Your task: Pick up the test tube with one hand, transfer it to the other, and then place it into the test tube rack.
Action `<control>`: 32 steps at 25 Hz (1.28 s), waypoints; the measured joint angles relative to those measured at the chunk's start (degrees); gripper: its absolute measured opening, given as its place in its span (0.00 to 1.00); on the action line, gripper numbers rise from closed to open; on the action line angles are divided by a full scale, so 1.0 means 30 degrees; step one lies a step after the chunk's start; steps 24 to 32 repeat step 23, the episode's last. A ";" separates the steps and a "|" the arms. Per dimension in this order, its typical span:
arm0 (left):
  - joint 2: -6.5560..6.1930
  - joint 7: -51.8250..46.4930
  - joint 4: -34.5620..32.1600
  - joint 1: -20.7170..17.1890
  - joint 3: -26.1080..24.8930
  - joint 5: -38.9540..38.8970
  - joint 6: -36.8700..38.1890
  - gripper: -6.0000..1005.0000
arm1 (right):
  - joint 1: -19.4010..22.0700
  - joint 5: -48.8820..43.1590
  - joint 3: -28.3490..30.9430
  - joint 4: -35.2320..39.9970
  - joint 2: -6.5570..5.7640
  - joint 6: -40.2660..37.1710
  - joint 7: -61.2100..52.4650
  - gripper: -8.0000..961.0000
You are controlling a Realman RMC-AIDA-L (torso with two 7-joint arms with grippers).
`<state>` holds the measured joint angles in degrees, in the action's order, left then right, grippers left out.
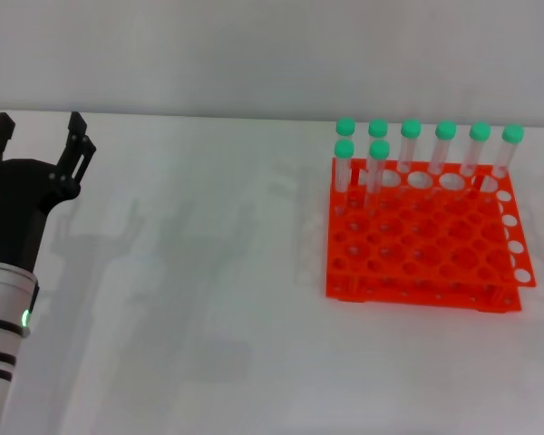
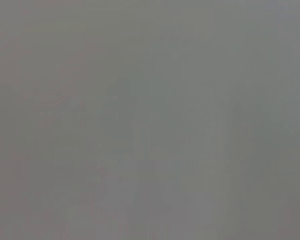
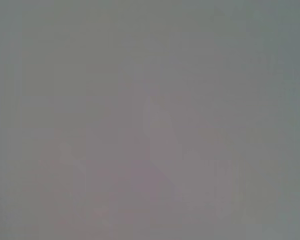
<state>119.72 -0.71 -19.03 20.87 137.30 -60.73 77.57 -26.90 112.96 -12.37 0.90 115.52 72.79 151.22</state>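
The orange-red test tube rack stands on the white table at the right in the head view. Several green-capped clear test tubes stand upright in its far rows. No loose test tube shows on the table. My left gripper is at the far left, well away from the rack, its black fingers spread open and empty. My right gripper is out of view. Both wrist views show only plain grey, with nothing to make out.
The white table stretches between my left arm and the rack. A pale wall runs along the table's far edge. My left arm's silver wrist with a green light is at the lower left.
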 joint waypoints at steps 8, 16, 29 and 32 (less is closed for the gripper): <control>-0.0008 -0.0776 0.0265 0.0220 -0.0063 -0.0002 0.0028 0.87 | 0.0710 0.1082 0.3403 0.0018 -0.0011 -0.0874 0.2353 0.69; 0.0011 -0.2883 0.0500 0.0002 -0.0038 -0.0191 -0.0058 0.87 | 0.0660 0.1205 0.3596 0.0022 -0.0009 -0.1454 0.4547 0.70; 0.0040 -0.3016 0.0701 -0.0340 0.0137 -0.0159 -0.0153 0.87 | 0.0457 0.1159 0.3483 -0.0198 0.0049 -0.1598 0.5934 0.70; 0.0040 -0.3016 0.0701 -0.0340 0.0137 -0.0159 -0.0153 0.87 | 0.0457 0.1159 0.3483 -0.0198 0.0049 -0.1598 0.5934 0.70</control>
